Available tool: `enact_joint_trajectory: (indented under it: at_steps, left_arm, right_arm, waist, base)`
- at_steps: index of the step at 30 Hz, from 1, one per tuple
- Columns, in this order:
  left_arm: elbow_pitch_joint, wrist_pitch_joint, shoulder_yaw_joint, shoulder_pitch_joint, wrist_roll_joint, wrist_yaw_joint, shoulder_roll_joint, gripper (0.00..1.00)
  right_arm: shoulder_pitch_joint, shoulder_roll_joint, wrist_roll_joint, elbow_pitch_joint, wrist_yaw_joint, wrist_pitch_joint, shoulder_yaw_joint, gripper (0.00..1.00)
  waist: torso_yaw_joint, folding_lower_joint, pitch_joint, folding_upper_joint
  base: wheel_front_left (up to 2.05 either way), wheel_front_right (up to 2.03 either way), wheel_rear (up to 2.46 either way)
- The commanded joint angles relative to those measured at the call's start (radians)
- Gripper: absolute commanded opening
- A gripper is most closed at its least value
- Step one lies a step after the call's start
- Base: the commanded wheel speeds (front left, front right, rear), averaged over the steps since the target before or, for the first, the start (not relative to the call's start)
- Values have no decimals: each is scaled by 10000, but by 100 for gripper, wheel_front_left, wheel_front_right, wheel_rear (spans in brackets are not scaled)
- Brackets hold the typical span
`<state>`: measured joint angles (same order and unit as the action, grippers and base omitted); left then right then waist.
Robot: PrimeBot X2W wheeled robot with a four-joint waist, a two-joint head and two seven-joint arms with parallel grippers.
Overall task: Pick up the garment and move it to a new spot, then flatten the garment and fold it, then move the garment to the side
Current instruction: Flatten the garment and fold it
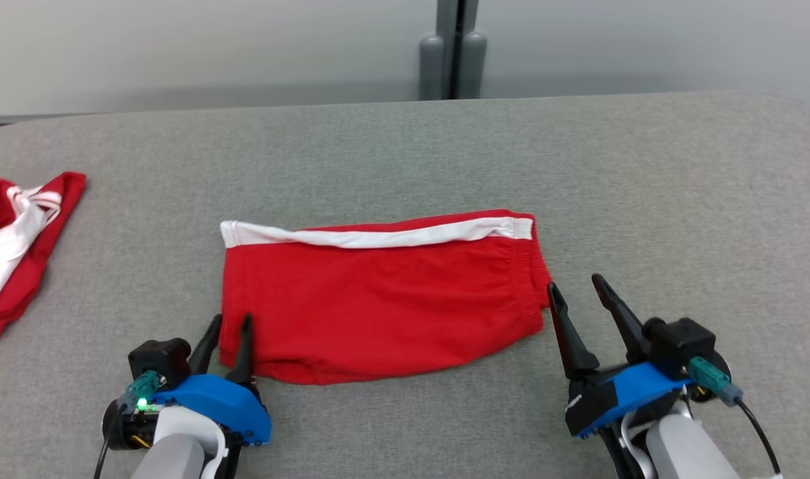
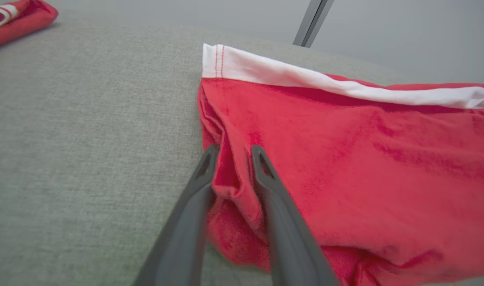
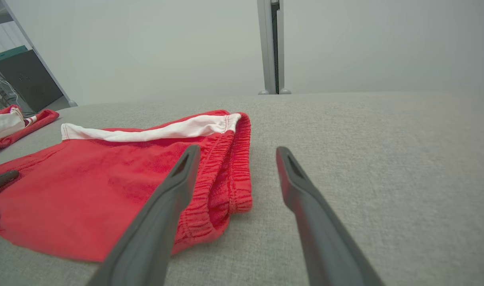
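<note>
The garment (image 1: 378,299), red shorts with a white stripe along the far edge, lies folded flat at the middle of the grey table. My left gripper (image 1: 229,326) sits at its near left corner. In the left wrist view a ridge of the garment (image 2: 345,159) is bunched between the two narrowed fingers (image 2: 204,171) of the left gripper (image 2: 232,153). The corner still rests on the table. My right gripper (image 1: 574,283) stands open just off the elastic waistband at the garment's right end. In the right wrist view its left finger (image 3: 178,178) overlaps the waistband (image 3: 230,174), and bare table shows between the fingers.
Another red and white piece of clothing (image 1: 12,239) lies crumpled at the table's left edge. The padded grey table (image 1: 677,199) stretches wide behind and to the right of the garment. A grey post (image 1: 453,50) stands beyond the far edge.
</note>
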<state>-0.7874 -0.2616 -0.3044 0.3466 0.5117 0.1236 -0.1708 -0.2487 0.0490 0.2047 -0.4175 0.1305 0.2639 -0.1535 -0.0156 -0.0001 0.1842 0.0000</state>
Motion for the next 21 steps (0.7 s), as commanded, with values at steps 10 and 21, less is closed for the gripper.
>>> enact_joint_trajectory:
  at_steps: [10,21]
  left_arm:
    - [1021,-46,562,-340,-1029,64,319,100]
    - [1318,-47,493,-428,-922,77,191,100]
  right_arm:
    - [-1675,35,-748,-2172,4,7,354,100]
    - [-1990,6,930,-4211,6,-15,-998,100]
  waist:
    - [829,1,562,0]
    - [941,1,694,0]
  base:
    - [0,0,0]
    - [0,0,0]
